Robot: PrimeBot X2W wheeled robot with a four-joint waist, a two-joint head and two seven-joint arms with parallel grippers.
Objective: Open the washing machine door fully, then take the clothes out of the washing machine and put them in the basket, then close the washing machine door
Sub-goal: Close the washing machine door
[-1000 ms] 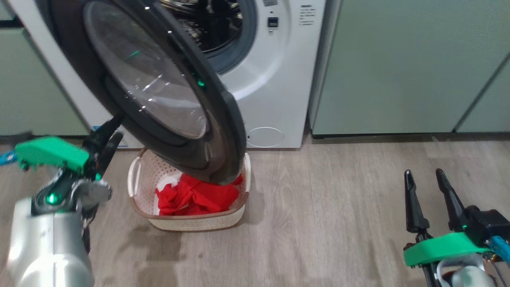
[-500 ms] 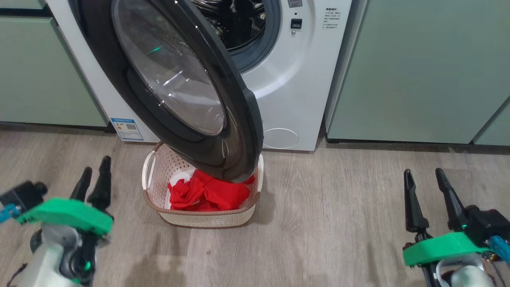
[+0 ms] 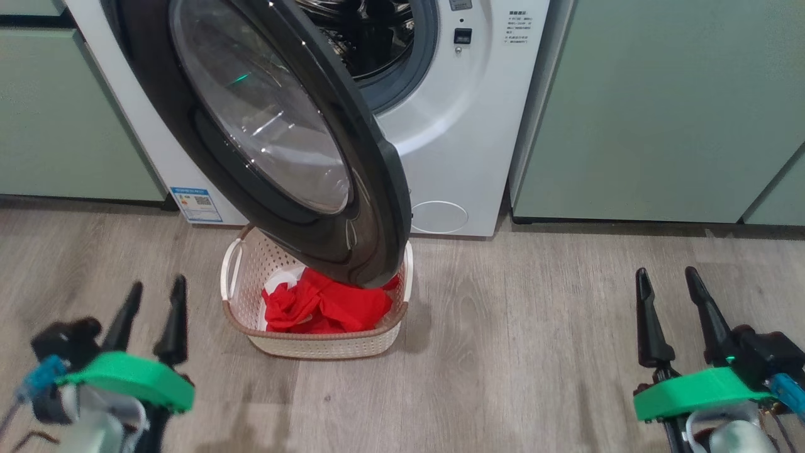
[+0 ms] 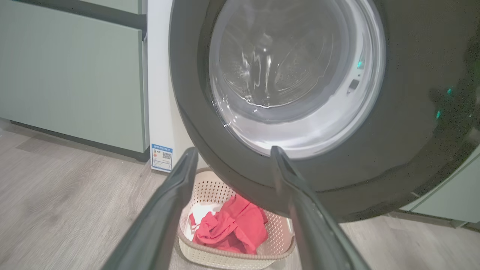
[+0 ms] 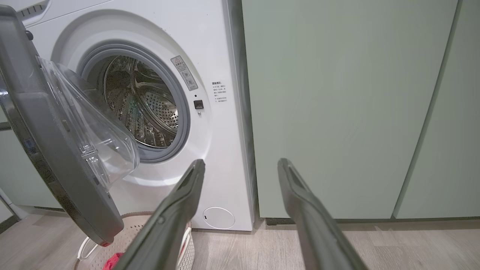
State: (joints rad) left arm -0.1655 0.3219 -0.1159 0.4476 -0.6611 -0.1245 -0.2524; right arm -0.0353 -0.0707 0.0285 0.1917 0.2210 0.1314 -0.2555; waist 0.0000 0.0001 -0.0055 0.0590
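The washing machine (image 3: 465, 119) (image 5: 221, 48) stands white between cabinets, and its black-framed door (image 3: 264, 138) (image 4: 393, 142) (image 5: 48, 150) hangs partly open over the basket. Through the opening I see the bare steel drum (image 5: 142, 105). The cream basket (image 3: 314, 343) (image 4: 225, 258) sits on the floor under the door with the red clothes (image 3: 324, 308) (image 4: 232, 228) heaped inside. My left gripper (image 3: 157, 289) (image 4: 234, 152) is open and empty, low at the left, apart from the door. My right gripper (image 3: 666, 277) (image 5: 242, 163) is open and empty at the lower right.
Pale green cabinets (image 3: 660, 107) (image 4: 71, 71) flank the machine on both sides. A small round white cover (image 3: 439, 217) sits at the machine's lower right. Bare wood floor (image 3: 522, 352) stretches between the basket and my right gripper.
My left arm has dropped back from beside the door's lower left edge to low at the left. The head camera shifted, so the whole scene moved slightly right.
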